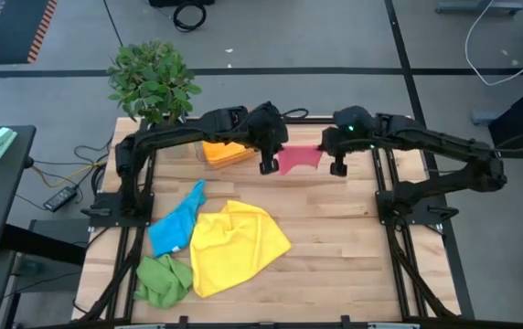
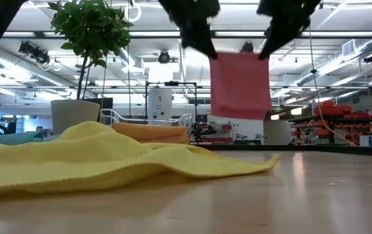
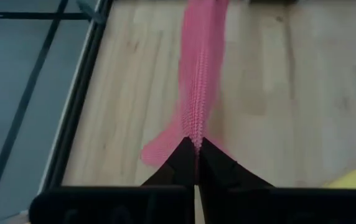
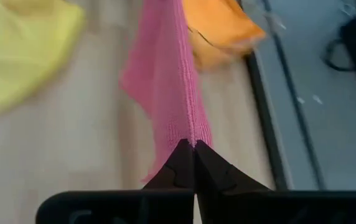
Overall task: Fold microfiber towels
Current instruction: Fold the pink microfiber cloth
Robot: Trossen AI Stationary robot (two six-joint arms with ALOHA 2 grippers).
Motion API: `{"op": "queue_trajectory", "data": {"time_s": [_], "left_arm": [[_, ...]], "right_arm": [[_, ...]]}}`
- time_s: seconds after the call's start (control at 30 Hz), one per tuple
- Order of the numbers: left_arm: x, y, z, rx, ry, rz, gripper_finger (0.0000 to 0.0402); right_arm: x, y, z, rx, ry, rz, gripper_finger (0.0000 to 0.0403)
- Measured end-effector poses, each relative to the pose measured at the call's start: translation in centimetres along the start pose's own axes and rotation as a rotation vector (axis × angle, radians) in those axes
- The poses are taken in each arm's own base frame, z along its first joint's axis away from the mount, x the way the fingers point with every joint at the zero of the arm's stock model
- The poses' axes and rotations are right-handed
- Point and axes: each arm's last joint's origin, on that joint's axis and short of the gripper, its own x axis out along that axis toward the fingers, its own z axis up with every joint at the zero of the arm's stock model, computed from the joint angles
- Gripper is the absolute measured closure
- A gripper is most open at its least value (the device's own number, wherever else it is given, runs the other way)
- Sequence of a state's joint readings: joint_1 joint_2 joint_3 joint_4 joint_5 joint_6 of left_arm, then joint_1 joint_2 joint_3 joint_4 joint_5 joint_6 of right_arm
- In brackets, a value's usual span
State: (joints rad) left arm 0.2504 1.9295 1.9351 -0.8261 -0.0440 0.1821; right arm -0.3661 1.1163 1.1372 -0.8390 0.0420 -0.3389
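A pink towel (image 1: 300,159) hangs in the air between my two grippers over the far middle of the table; in the low view (image 2: 240,84) it hangs as a flat sheet clear of the table. My left gripper (image 1: 268,166) is shut on its left top corner, my right gripper (image 1: 338,167) on its right top corner. A folded orange towel (image 1: 225,152) lies at the far left. A yellow towel (image 1: 234,245), a blue towel (image 1: 176,224) and a green towel (image 1: 163,280) lie crumpled at the near left. My left gripper pinches the pink towel's top edge at one corner (image 3: 196,134) between its two fingers, from above. The edge runs taut toward the other gripper and the towel hangs below, clear of the table. My right gripper pinches the top edge at the other corner (image 4: 192,135) between its two fingers, from above. The towel hangs below, lifted clear.
A potted plant (image 1: 154,80) stands at the table's far left corner, to the left of the orange towel. Bare wood (image 1: 335,247) lies at the middle and right of the table.
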Motion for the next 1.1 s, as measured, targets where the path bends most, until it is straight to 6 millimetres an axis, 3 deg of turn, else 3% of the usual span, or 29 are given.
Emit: {"op": "queue_trajectory", "data": {"time_s": [0.17, 0.3, 0.37, 0.47, 0.6, 0.7, 0.8, 0.9, 1.1], "left_arm": [[3.8, 1.9, -1.5, 0.106, -0.02, 0.23, 0.0393], [6.4, 1.2, -3.5, 0.125, 0.001, 0.287, 0.0393], [8.1, -0.9, -5.7, 0.068, 0.044, 0.24, 0.0394], [10.5, -6.6, -9.6, 0.053, 0.076, 0.196, 0.0394], [12.0, -14.4, -13.9, 0.125, 0.041, 0.168, 0.0394], [12.1, -18.2, -15.4, 0.177, 0.048, 0.159, 0.0394], [12.2, -20.1, -15.8, 0.191, 0.045, 0.137, 0.0383], [12.0, -20.9, -16.2, 0.222, 0.075, 0.15, 0.0343], [11.1, -21.0, -14.8, 0.154, 0.124, 0.142, 0.0262]], "right_arm": [[2.8, -2.3, -0.8, -0.138, 0.07, -0.156, 0.0402], [6.2, -1.7, -2.4, -0.148, 0.144, -0.115, 0.0402], [8.4, 0.4, -4.2, -0.115, 0.177, -0.042, 0.0402], [11.0, 5.9, -7.2, -0.083, 0.16, 0.064, 0.0402], [12.3, 13.5, -10.1, -0.03, 0.057, 0.158, 0.0402], [12.4, 17.0, -10.8, 0.031, 0.039, 0.216, 0.0402], [12.4, 18.9, -10.5, 0.071, 0.056, 0.263, 0.0395], [12.0, 19.9, -10.0, 0.081, 0.106, 0.334, 0.0372], [10.0, 19.8, -7.4, 0.228, 0.123, 0.451, 0.0313]]}}
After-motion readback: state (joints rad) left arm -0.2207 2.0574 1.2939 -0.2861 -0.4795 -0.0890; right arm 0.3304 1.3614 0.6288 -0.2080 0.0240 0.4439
